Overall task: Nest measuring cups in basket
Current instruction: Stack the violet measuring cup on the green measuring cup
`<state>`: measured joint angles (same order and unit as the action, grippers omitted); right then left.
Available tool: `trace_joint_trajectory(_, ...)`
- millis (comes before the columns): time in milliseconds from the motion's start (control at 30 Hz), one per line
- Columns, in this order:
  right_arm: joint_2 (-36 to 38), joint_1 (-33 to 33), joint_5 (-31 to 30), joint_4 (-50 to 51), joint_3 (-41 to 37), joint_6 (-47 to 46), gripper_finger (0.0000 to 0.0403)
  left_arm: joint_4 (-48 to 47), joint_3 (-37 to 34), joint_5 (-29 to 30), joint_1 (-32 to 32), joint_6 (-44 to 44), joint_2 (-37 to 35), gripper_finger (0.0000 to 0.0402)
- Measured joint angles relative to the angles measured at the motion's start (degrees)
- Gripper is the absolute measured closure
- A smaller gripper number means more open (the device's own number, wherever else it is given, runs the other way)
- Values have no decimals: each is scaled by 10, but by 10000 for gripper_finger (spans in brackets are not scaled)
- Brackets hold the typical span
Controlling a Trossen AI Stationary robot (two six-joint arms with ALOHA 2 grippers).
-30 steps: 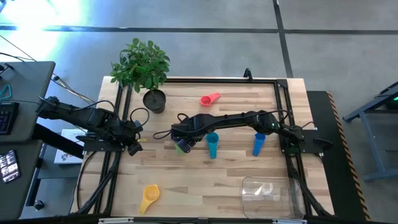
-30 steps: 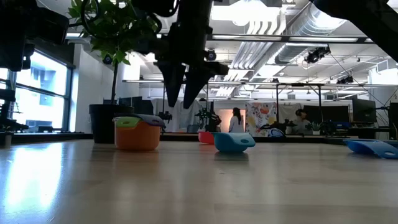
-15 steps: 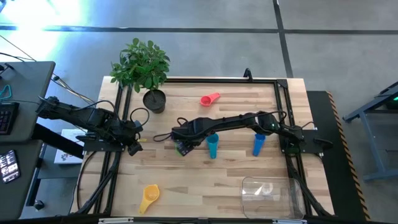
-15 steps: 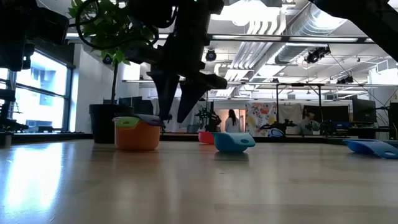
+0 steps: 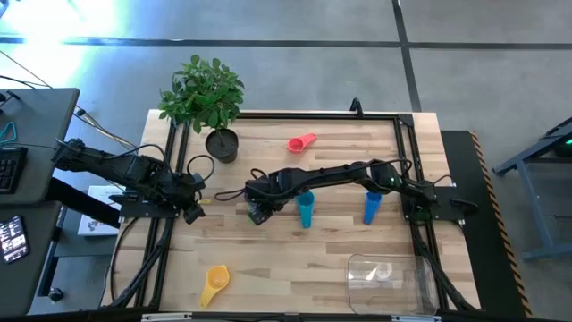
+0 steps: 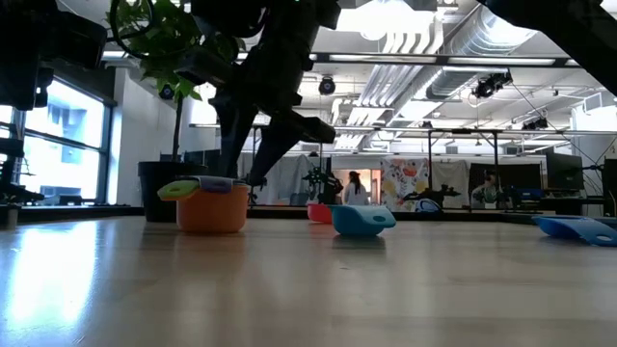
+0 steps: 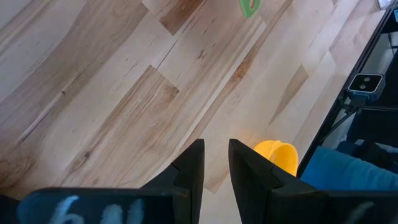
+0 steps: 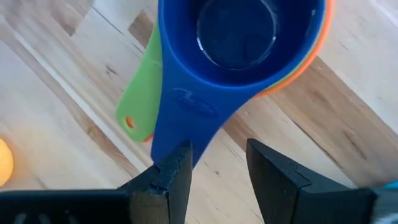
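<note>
Hovering mid-table with fingers parted and nothing gripped, the right tool (image 8: 217, 165) sits just over the nested cup stack (image 8: 239, 46), probably light, stiff plastic best pinched by the blue handle (image 8: 183, 115).

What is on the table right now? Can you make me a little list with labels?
right gripper: open, over the blue handle of the cup stack
left gripper: almost shut, empty, at the table's left edge
stack: blue in orange, with green
loose cups: pink, teal, blue, yellow
basket: no coloured cups inside
plant: back left
</note>
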<state>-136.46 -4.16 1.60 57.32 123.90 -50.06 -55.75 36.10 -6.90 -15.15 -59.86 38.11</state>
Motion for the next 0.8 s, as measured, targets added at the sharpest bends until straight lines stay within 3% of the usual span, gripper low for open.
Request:
trace_joint_trajectory(400,9,8,10,16,6,39,261,0,0,0,0,0,0,339)
trace_joint_trajectory(633,66,16,-43,23,7,76,261,1,0,0,0,0,0,339)
trace_joint_trajectory(800,78,24,-44,15,-8,93,261,2,0,0,0,0,0,339)
